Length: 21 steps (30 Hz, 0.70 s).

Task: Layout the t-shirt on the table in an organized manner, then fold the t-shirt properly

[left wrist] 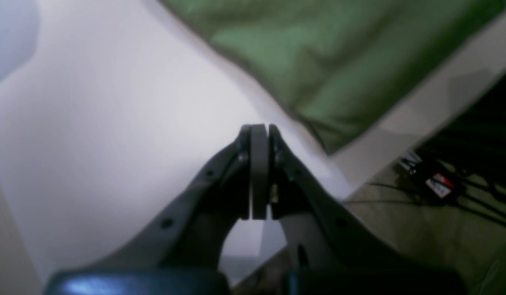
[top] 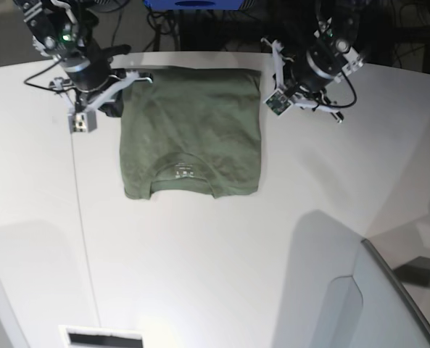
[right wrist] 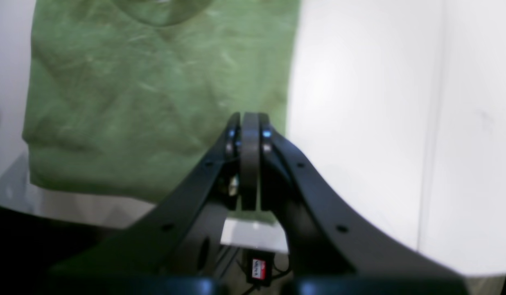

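The olive-green t-shirt (top: 191, 134) lies on the white table (top: 200, 254) as a folded rectangle, its collar (top: 182, 171) on the near side. In the base view my left gripper (top: 267, 72) sits just off the shirt's far right corner, and my right gripper (top: 143, 77) at its far left corner. The left wrist view shows the left gripper (left wrist: 259, 127) shut and empty over bare table (left wrist: 114, 123), with a corner of the t-shirt (left wrist: 318, 69) beyond it. The right gripper (right wrist: 249, 116) is shut and empty above the side edge of the t-shirt (right wrist: 154, 102).
Both arms stand at the table's far edge. Behind that edge hang dark cables and a red-and-white tag (left wrist: 439, 184). A thin seam line (top: 80, 217) runs down the table. A grey-rimmed panel (top: 389, 290) sits near right, and a white slot (top: 102, 337) at the near edge.
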Motion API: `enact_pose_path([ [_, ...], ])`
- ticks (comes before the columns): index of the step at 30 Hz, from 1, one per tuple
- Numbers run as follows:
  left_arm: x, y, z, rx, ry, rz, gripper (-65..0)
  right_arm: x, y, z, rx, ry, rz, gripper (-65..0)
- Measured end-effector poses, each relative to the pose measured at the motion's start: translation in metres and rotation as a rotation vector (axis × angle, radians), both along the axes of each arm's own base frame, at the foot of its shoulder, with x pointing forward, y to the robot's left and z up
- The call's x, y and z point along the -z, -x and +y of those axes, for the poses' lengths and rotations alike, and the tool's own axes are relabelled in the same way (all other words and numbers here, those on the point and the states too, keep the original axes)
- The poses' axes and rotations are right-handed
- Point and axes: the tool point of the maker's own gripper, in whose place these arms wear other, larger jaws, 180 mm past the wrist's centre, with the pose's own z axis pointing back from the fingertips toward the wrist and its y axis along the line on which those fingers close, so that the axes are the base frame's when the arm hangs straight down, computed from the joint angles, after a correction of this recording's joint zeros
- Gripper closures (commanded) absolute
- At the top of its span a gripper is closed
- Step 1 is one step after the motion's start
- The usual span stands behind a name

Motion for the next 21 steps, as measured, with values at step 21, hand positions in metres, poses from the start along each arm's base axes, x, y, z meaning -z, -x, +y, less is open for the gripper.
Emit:
enact_pose_path([
  [21, 0.103, 0.212, 0.018, -0.252, 0.158, 0.411, 0.0, 0.11, 0.229, -0.033, -0.159, 0.168, 0.588, 0.0],
])
